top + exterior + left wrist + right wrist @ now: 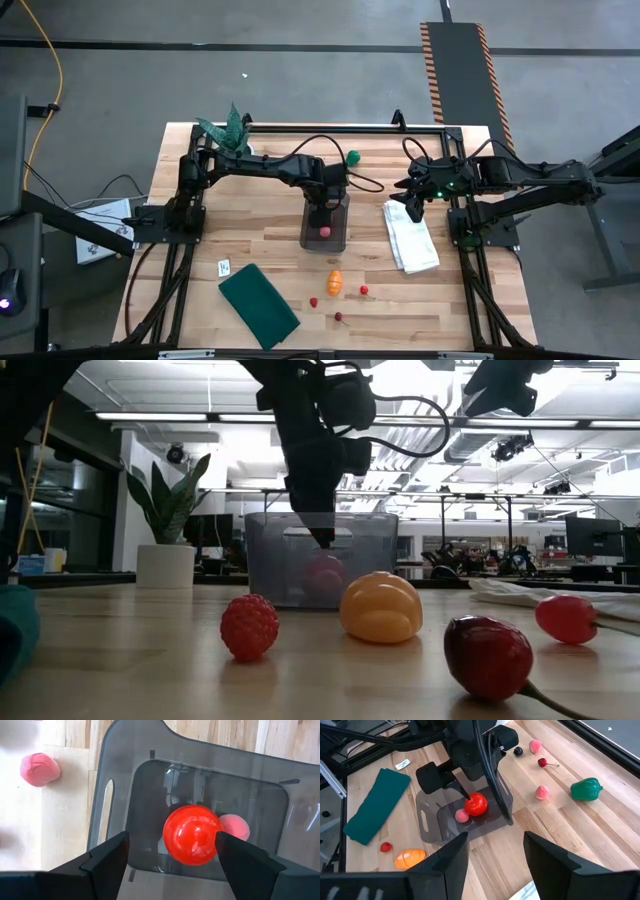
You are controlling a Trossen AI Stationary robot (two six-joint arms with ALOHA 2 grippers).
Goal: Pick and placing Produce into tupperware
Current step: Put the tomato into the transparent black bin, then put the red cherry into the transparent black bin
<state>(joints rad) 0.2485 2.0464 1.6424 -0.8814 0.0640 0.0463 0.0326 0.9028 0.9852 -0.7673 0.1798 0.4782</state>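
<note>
Several loose pieces ring your tupperware (326, 222) on the wooden desk (260, 230): a green pepper-shaped toy (586, 789) well beyond it, an orange segmented fruit (380, 607), a knobbly red raspberry (249, 627) and two glossy cherries (488, 657) with stems on the near side. You also have a dark green cloth (258, 305) lying flat near the orange fruit, a folded white cloth (411, 236) beside the tupperware under the right gripper (414, 208), and a spiky potted plant (232, 130) at the far corner.

Your tupperware is a smoky clear plastic box with rounded corners and a slotted handle. The left gripper (172, 852) hangs straight over it, jaws spread apart, blocking much of the top-down look inside. Between those jaws sits a shiny smooth red ball (192, 834), inside the tupperware, beside a small matte pink piece (235, 826) on the floor of the box. Your right gripper's jaws stand apart, holding nothing.
</note>
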